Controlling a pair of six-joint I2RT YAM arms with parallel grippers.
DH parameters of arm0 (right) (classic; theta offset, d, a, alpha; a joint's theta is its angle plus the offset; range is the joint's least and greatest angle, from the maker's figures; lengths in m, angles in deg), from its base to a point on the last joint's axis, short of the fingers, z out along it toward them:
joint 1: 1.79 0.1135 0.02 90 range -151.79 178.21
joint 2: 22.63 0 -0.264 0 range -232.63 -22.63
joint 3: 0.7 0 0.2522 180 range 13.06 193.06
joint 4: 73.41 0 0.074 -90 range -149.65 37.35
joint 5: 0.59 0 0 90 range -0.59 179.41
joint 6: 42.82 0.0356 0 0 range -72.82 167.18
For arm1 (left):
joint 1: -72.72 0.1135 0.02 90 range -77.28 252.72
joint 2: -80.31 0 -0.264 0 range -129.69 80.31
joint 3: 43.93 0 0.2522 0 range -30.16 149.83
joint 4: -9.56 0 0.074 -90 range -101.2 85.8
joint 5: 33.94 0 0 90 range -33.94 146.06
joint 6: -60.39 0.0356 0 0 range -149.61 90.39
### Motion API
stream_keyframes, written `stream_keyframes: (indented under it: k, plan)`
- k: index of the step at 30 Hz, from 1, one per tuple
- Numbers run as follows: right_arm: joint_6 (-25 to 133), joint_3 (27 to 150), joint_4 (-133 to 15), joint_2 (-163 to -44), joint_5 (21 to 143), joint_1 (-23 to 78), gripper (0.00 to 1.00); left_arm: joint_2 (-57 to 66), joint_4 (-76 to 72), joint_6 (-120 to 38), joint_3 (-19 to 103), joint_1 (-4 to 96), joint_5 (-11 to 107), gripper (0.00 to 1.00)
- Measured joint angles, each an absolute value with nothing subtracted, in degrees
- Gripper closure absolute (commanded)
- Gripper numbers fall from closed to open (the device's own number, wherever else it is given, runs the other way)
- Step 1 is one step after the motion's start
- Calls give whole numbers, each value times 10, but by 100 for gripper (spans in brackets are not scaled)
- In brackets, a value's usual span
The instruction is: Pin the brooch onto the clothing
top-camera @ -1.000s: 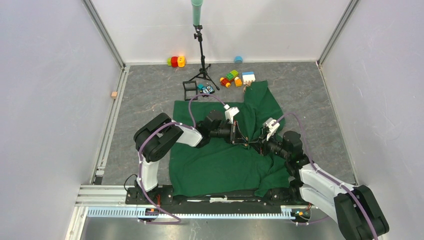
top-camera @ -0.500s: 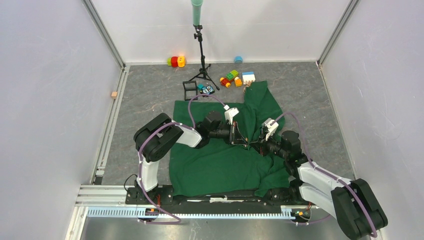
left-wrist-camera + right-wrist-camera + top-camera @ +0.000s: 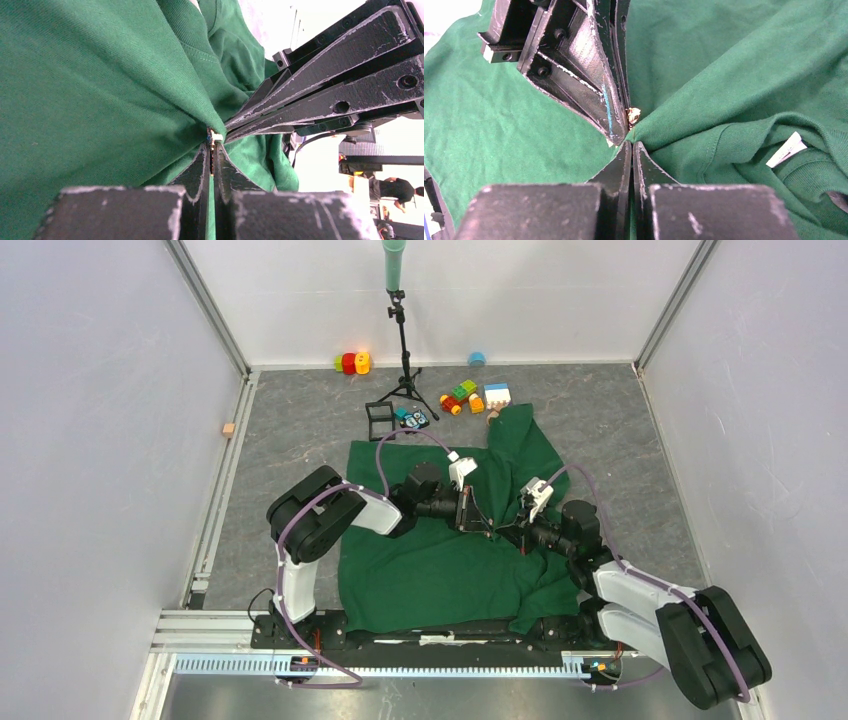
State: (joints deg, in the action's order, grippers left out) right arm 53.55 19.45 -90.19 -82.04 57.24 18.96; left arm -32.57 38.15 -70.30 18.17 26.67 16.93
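Brooch (image 3: 633, 115), tiny and pale, touches soft, creased green clothing (image 3: 724, 60).

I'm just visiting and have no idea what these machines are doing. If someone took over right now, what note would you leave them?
Left gripper: fingers shut on the brooch, held against a raised fold of the green T-shirt.
Right gripper: fingers shut on that fold, tip to tip with the left.
Done: brooch is picked up and brought to the fabric.
Left to do: push the pin through and fasten it, then release both. Whether it has pierced the cloth cannot be seen.
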Motion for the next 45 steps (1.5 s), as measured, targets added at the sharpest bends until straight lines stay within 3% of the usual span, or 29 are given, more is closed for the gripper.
stream_keyframes:
  k: [21, 45]
  plan:
    - [528, 183, -918, -852, 520, 208, 100, -324, 229, -592, 220, 270, 93, 98]
    - [500, 257, -835, -942, 518, 235, 100, -324, 134, -529, 239, 269, 99, 98]
